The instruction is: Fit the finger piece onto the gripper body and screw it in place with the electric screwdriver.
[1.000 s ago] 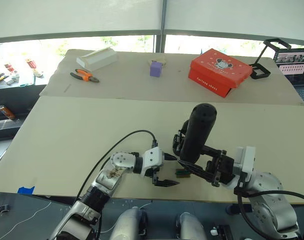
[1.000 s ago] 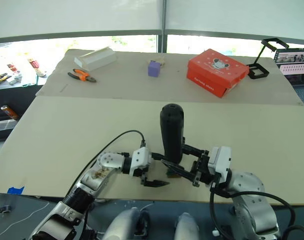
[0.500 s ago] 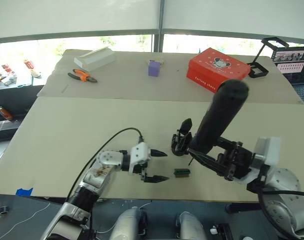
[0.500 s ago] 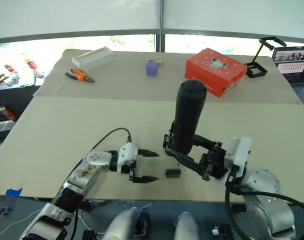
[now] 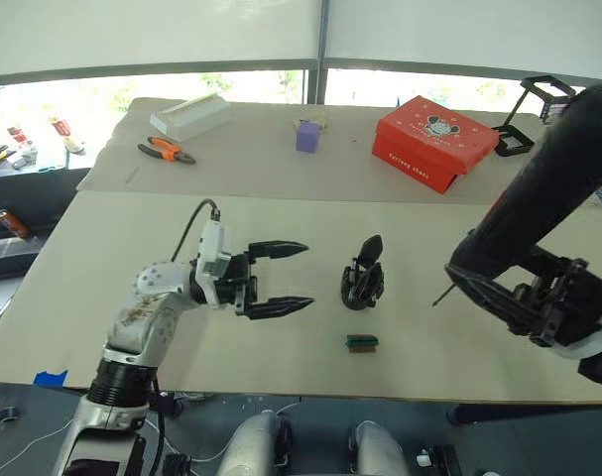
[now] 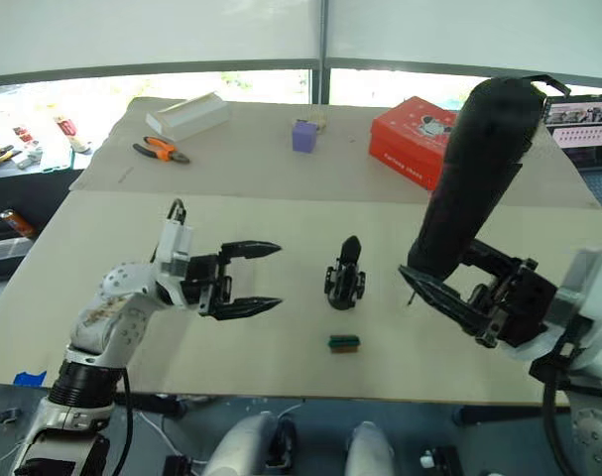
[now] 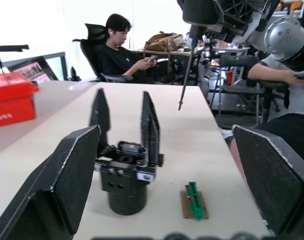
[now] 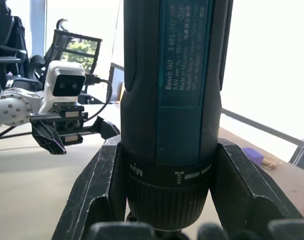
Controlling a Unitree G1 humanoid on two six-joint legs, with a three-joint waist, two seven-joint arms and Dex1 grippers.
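Note:
The gripper body (image 5: 363, 280) stands upright mid-table. In the left wrist view two black pointed fingers (image 7: 149, 125) rise from the gripper body (image 7: 124, 172) side by side; the finger piece is one of them, I cannot tell which. My left gripper (image 5: 306, 275) hovers open to its left, fingertips aimed at it, a hand's width away. My right gripper (image 6: 484, 307) is shut on the electric screwdriver (image 6: 474, 169), a thick black cylinder held tilted above the table to the body's right. Its thin bit (image 5: 439, 296) points down and left, clear of the body.
A small green-brown block (image 5: 361, 342) lies just in front of the body. On the far table sit a red box (image 5: 434, 139), a purple cube (image 5: 307, 136), orange-handled pliers (image 5: 167, 151) and a white box (image 5: 191, 116). A person sits beyond the table's right side.
The right gripper has lifted the screwdriver up and to the right, away from the body. The left gripper has drawn back to the left and risen, fingers still wide apart.

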